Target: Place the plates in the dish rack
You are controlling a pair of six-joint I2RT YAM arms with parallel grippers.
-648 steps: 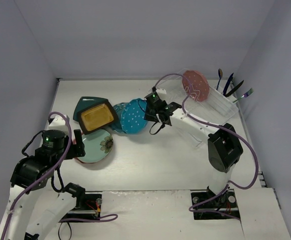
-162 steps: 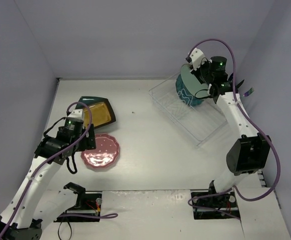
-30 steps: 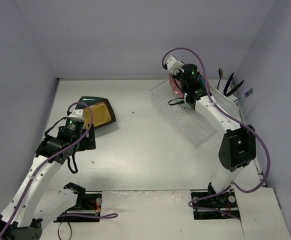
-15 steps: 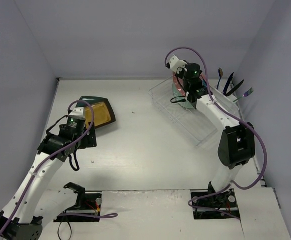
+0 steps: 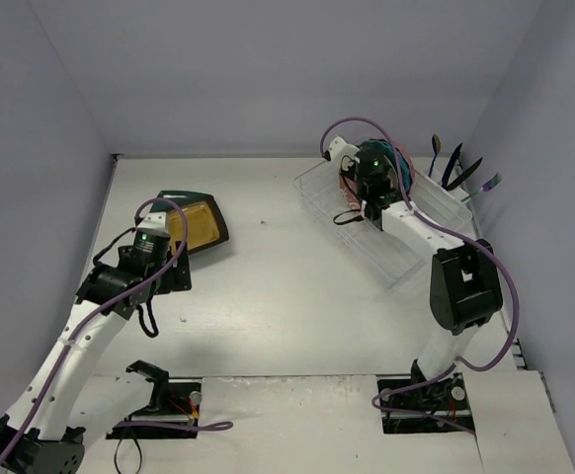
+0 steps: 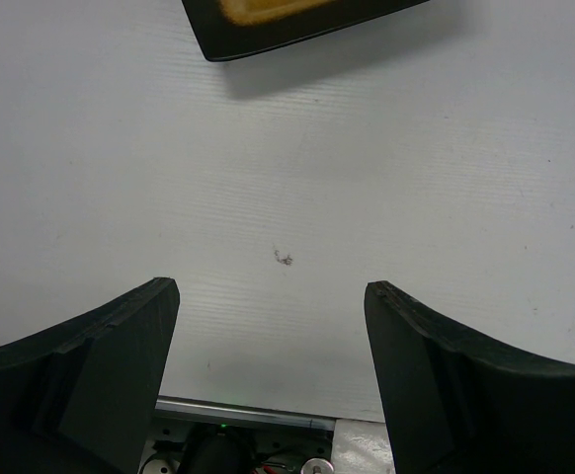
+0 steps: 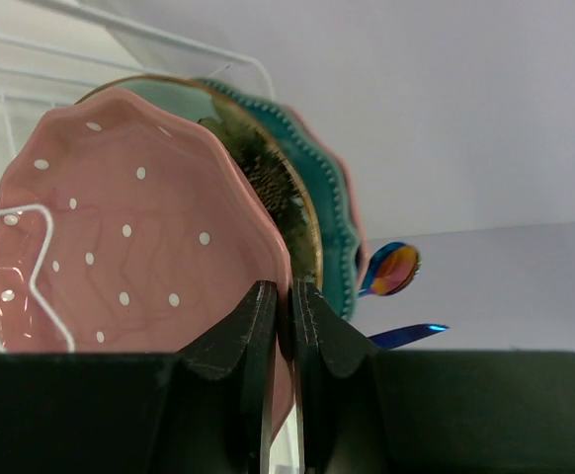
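Note:
My right gripper [image 7: 283, 296] is shut on the rim of the scalloped pink dotted plate [image 7: 129, 247], which stands on edge inside the clear dish rack [image 5: 406, 252]. Close behind it stand a mint plate [image 7: 268, 173] with a gold rim and a teal-blue plate [image 7: 335, 202]. From above, the right gripper [image 5: 359, 196] hangs over the rack's far end. The mustard-yellow squarish plate [image 5: 194, 225] lies on the dark teal plate [image 5: 174, 198] at the left. My left gripper [image 5: 164, 269] hovers open just in front of them, holding nothing; only the yellow plate's black edge [image 6: 297, 20] shows in its view.
Coloured spoons [image 5: 455, 163] stand in the rack's utensil section at the far right. White rack wires [image 7: 31, 227] cross in front of the pink plate. Walls close in the table on the left, back and right.
The right gripper has lowered the pink plate deeper into the rack, against the plates standing there. The left arm has edged slightly toward the yellow plate.

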